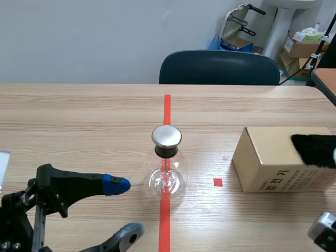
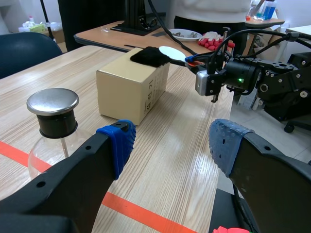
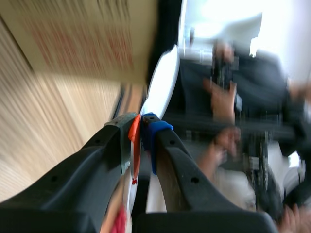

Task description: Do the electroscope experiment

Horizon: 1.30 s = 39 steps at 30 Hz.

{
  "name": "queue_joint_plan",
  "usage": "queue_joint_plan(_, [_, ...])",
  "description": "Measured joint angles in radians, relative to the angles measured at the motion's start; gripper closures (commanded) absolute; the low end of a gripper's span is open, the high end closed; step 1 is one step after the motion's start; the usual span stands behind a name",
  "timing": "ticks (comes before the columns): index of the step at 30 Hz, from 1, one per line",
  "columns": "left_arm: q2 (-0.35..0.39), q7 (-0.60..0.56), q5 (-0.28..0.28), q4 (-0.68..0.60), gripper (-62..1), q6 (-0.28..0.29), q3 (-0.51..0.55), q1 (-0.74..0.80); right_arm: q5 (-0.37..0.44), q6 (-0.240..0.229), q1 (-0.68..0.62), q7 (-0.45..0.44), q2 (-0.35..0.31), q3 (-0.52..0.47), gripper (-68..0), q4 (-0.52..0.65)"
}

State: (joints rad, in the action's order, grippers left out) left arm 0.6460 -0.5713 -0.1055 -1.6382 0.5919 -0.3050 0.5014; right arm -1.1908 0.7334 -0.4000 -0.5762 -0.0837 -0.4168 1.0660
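Electroscope flask (image 1: 166,173) standing on desk (image 1: 79,121) over red tape line, metal cap on top. Left jaws hanging released just beside flask. Right jaws clenching orange handle of white paddle (image 2: 171,52), paddle end sitting right at black fur (image 2: 148,57) lying atop cardboard box (image 2: 127,87)

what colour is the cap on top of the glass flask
Silver: the shiny metal cap sits on a black stopper; the left wrist view shows it best.
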Motion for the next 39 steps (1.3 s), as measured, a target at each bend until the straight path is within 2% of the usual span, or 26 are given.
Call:
queue_joint_plan(2, [0.000,0.000,0.000,0.000,-35.8,0.000,0.000,0.000,-0.004,0.007,0.000,-0.111,0.000,0.011,-2.0,0.001])
queue_joint_plan(5, [0.000,0.000,0.000,0.000,-35.8,0.000,0.000,0.000,-0.003,0.007,0.001,-0.146,0.000,0.039,-2.0,0.008])
queue_joint_plan(7, [0.000,0.000,0.000,0.000,-35.8,0.000,0.000,0.000,0.000,0.007,0.000,-0.059,0.001,0.042,-2.0,0.014])
queue_joint_plan(9, [0.000,0.000,0.000,0.000,-35.8,0.000,0.000,0.000,0.009,0.003,0.001,0.107,0.000,0.040,-2.0,0.015])
queue_joint_plan(10, [0.000,0.000,0.000,0.000,-35.8,0.000,0.000,0.000,0.013,0.001,0.001,0.154,-0.003,0.038,-2.0,0.015])
queue_joint_plan(11, [0.000,0.000,0.000,0.000,-35.8,0.000,0.000,0.000,0.012,-0.002,0.000,0.161,-0.010,0.035,-2.0,0.015])
queue_joint_plan(12, [0.000,0.000,0.000,0.000,-35.8,0.000,0.000,0.000,0.010,-0.001,-0.003,0.143,-0.014,0.032,-2.0,0.015])
queue_joint_plan(16, [0.000,0.000,0.000,0.000,-35.8,0.000,0.000,0.000,0.008,0.001,-0.003,-0.026,-0.031,0.069,-2.0,0.018])
queue_joint_plan(18, [0.000,0.000,0.000,0.000,-35.8,0.000,0.000,0.000,0.008,0.006,-0.002,-0.030,-0.030,0.102,-2.0,0.029])
queue_joint_plan(19, [0.000,0.000,0.000,0.000,-35.8,0.000,0.000,0.000,0.003,0.005,-0.002,0.000,-0.029,0.112,-2.0,0.035])
queue_joint_plan(22, [0.000,0.000,0.000,0.000,-35.8,0.000,0.000,0.000,0.008,0.000,-0.002,0.212,-0.025,0.117,-2.0,0.043])
queue_joint_plan(24, [0.000,0.000,0.000,0.000,-35.8,0.000,0.000,0.000,0.010,-0.006,-0.003,0.266,-0.029,0.104,-2.0,0.043])
queue_joint_plan(25, [0.000,0.000,0.000,0.000,-35.8,0.000,0.000,0.000,0.011,-0.008,-0.010,0.248,-0.031,0.099,-2.0,0.043])
queue_joint_plan(28, [0.000,0.000,0.000,0.000,-35.8,0.000,0.000,0.000,0.006,-0.003,-0.017,0.060,-0.039,0.098,-2.0,0.043])
queue_joint_plan(30, [0.000,0.000,0.000,0.000,-35.8,0.000,0.000,0.000,0.008,0.002,-0.016,-0.014,-0.039,0.114,-2.0,0.043])
queue_joint_plan(32, [0.000,0.000,0.000,0.000,-35.8,0.000,0.000,0.000,0.008,0.004,-0.014,0.013,-0.038,0.126,-2.0,0.043])
queue_joint_plan(35, [0.000,0.000,0.000,0.000,-35.8,0.000,0.000,0.000,0.013,0.003,-0.013,0.233,-0.032,0.129,-2.0,0.043])
queue_joint_plan(36, [0.000,0.000,0.000,0.000,-35.8,0.000,0.000,0.000,0.014,-0.001,-0.014,0.264,-0.033,0.123,-2.0,0.043])
queue_joint_plan(38, [0.000,0.000,0.002,0.000,-35.8,0.000,0.000,0.000,0.021,0.000,-0.017,0.224,-0.034,0.113,-2.0,0.043])
queue_joint_plan(39, [0.000,0.000,0.003,0.000,-35.8,0.000,0.000,0.000,0.021,-0.001,-0.017,0.154,-0.034,0.110,-2.0,0.043])
